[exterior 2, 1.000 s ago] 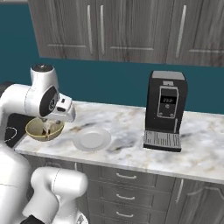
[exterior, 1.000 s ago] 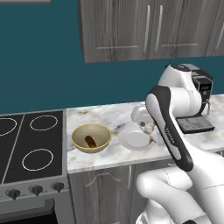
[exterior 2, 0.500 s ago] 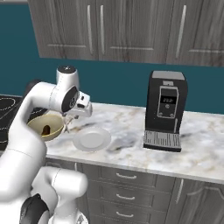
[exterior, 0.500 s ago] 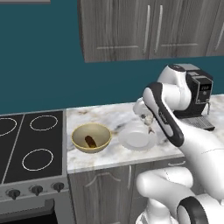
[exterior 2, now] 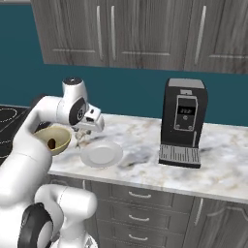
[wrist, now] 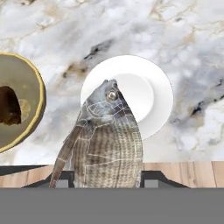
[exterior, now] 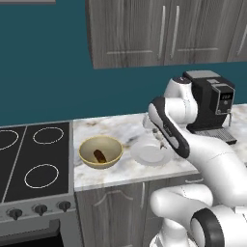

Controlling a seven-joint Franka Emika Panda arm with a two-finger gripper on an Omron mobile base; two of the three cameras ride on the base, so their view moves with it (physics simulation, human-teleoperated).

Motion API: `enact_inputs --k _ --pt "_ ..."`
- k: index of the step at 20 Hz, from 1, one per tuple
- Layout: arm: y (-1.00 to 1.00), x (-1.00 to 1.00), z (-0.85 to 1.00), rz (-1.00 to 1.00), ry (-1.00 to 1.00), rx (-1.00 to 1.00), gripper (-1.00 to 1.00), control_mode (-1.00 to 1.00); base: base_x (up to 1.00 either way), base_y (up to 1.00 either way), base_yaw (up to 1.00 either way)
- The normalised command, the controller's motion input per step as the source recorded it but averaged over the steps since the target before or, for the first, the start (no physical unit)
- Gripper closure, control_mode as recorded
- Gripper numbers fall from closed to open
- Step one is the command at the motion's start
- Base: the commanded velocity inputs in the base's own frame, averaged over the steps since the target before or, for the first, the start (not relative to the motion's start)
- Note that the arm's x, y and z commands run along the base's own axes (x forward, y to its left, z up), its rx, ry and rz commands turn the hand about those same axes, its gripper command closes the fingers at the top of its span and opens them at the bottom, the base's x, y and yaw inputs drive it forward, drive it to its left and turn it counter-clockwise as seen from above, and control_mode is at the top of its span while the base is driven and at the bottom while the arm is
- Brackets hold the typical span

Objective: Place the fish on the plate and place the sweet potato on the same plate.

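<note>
In the hand view my gripper (wrist: 107, 177) is shut on the fish (wrist: 107, 144), a pale grey-beige fish held roughly level between the fingers. Right below its head lies the round white plate (wrist: 153, 100), bare. On the counter the plate (exterior 2: 101, 155) sits right of the tan bowl (exterior 2: 54, 138), and my gripper (exterior 2: 81, 138) hovers over the plate's left edge. The sweet potato (wrist: 8, 105), a dark reddish-brown lump, lies inside the bowl (wrist: 26, 105). From the left base the plate (exterior: 150, 154) is partly behind my forearm, and the sweet potato (exterior: 100, 156) rests in the bowl (exterior: 100, 152).
A black coffee machine (exterior 2: 184, 121) stands on the marble counter to the right of the plate. The stove top (exterior: 34, 159) lies left of the bowl. Grey cabinets hang above, and drawers run below the counter edge.
My arm has reached forward, carrying the fish until it hangs above the plate. Bowl, sweet potato and plate have stayed put.
</note>
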Motion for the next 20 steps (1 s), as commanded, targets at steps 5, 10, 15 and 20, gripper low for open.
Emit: enact_inputs --k 5,10,15,20 --pt "-0.11 0.41 -0.47 -0.04 0.04 -0.03 1.00 -1.00 0.00 0.00 0.00" --pt "-0.07 0.32 -0.40 0.00 0.02 0.00 1.00 -1.00 0.00 0.00 0.00" --pt "0.00 0.30 -0.29 0.00 0.03 0.01 1.00 -1.00 0.00 0.00 0.00" --pt "0.00 0.22 -0.30 0.00 0.01 0.00 1.00 -1.00 0.00 0.00 0.00"
